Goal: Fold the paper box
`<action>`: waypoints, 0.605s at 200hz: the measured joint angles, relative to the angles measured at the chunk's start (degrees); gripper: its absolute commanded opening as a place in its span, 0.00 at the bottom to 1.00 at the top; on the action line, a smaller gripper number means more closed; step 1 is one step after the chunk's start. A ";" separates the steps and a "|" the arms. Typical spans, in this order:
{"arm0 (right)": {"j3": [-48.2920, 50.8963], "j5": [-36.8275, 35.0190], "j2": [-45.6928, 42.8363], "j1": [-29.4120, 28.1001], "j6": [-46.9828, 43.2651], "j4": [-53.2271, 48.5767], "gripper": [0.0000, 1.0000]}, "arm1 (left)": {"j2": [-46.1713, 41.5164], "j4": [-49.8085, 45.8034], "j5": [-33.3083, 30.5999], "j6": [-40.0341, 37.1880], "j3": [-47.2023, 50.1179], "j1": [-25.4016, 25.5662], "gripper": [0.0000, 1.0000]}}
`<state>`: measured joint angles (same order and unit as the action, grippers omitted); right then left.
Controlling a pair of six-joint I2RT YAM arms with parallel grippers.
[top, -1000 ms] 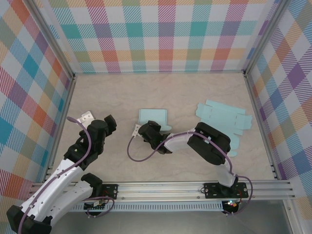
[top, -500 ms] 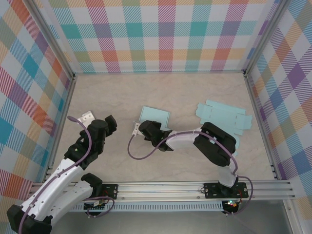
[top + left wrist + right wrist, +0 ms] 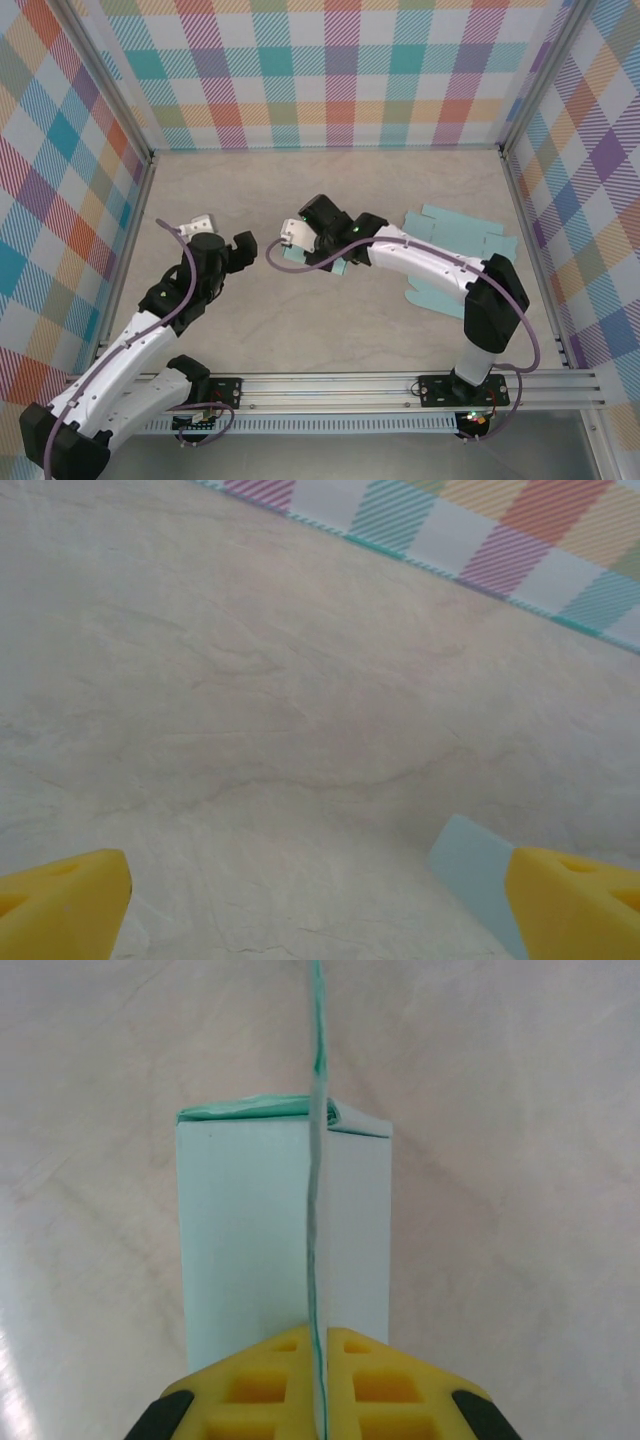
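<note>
The paper box [image 3: 280, 1230] is light blue and partly folded. It hangs under my right gripper [image 3: 318, 1335], whose yellow fingers [image 3: 262, 1380] are shut on a thin upright flap of it. From above, the right gripper [image 3: 318, 224] is near the table's middle, and a bit of the box [image 3: 339, 266] peeks out beside the wrist. My left gripper [image 3: 222, 243] is to the left of it, apart from the box. In the left wrist view the left gripper [image 3: 320, 910] is open, with bare table between its fingertips [image 3: 60, 900] and a blue corner of the box [image 3: 475, 870] by the right one.
A flat light-blue cardboard blank [image 3: 462, 235] lies on the right of the table, partly under my right arm, with a lower part [image 3: 432, 296] showing. Checkered walls [image 3: 320, 80] enclose the table on three sides. A metal rail [image 3: 330, 385] runs along the near edge.
The right gripper has shut on the box's flap and carried it up and toward the back. The right arm stretched out. The left gripper moved slightly right and farther in.
</note>
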<state>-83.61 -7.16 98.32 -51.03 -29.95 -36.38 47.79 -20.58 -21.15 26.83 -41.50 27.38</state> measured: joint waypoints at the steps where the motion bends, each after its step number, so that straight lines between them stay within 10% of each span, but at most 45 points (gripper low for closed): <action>1: -0.07 0.31 0.00 0.11 0.00 -0.31 0.00 | 0.09 0.04 0.20 -0.07 -0.04 -0.02 0.95; 81: -12.68 23.91 10.88 11.52 -2.45 -21.49 0.00 | 9.25 7.32 16.35 -2.10 -1.42 -3.32 0.90; 121: -18.34 28.72 18.45 14.58 -3.06 -25.66 0.18 | 11.34 14.45 24.46 -4.17 2.29 -5.40 0.86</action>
<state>-101.95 21.56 116.77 -36.45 -33.01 -62.04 59.13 -6.13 3.31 22.65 -39.20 21.98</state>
